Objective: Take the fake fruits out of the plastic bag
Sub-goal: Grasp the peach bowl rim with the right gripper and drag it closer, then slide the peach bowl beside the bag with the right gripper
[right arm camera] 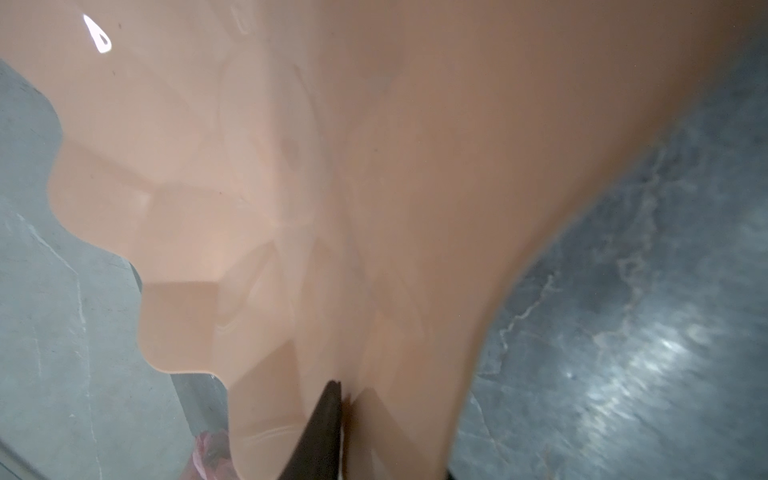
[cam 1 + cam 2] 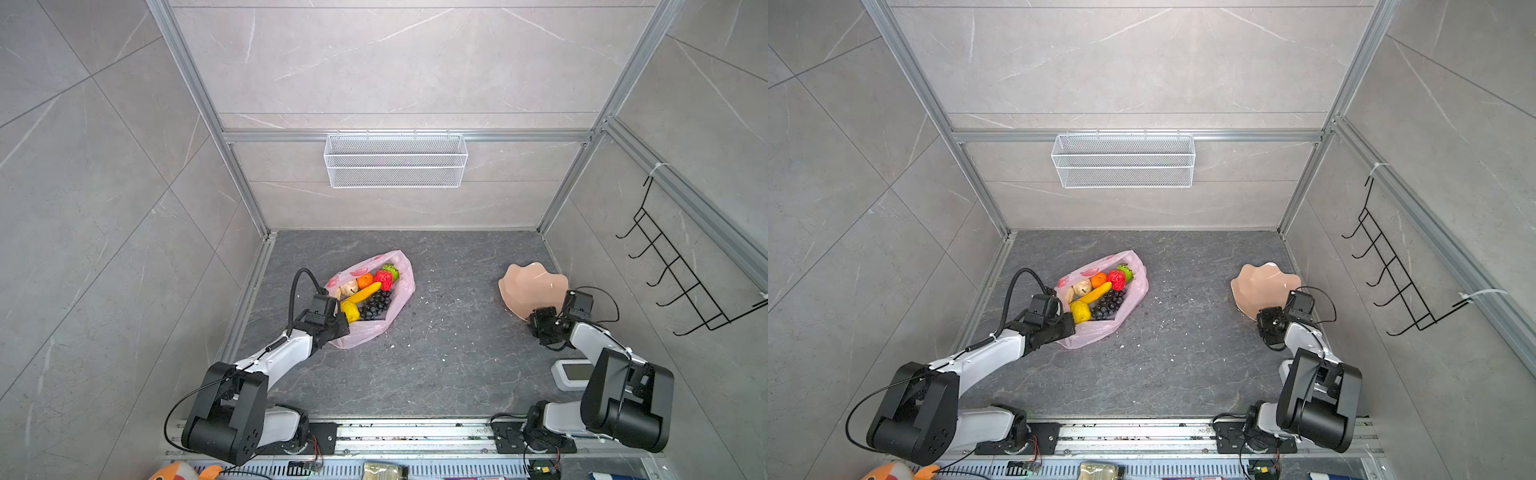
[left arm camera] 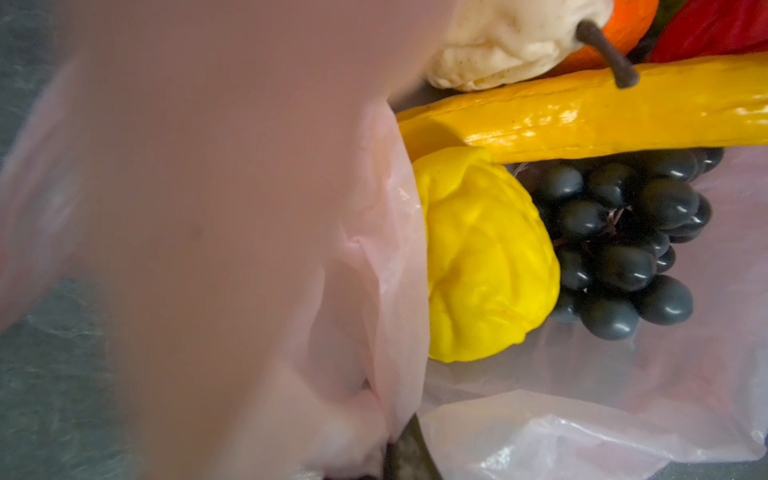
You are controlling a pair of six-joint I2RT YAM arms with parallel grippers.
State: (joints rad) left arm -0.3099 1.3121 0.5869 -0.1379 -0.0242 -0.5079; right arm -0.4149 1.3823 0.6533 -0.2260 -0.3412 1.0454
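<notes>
**Fake fruits all inside the plastic bag, just past the left tool**

The counter is the big grey floor; the plastic bag lies on it left of the middle, pink and thin, with its mouth open upward; the fake fruits sit in it in a heap, and none is out yet. The plate is well apart on the right, tipped up; the right tool is clamped on its rim. The left tool is at the bag's near-left edge, squeezed tight; I think it pinches the bag's film.

The left arm is the near one. From its tool the fruits lie just ahead, away from the robot and a bit right. The banana is longest; it slants from near-left to far-right, one end pointing toward that tool. The grape bunch lies beside it; the yellow fruit is nearest the tool.

Hard to see: blurry pink film covers half the left wrist view; only a dark bit of one finger shows there; the plate hides all but one finger of the right tool.
</notes>
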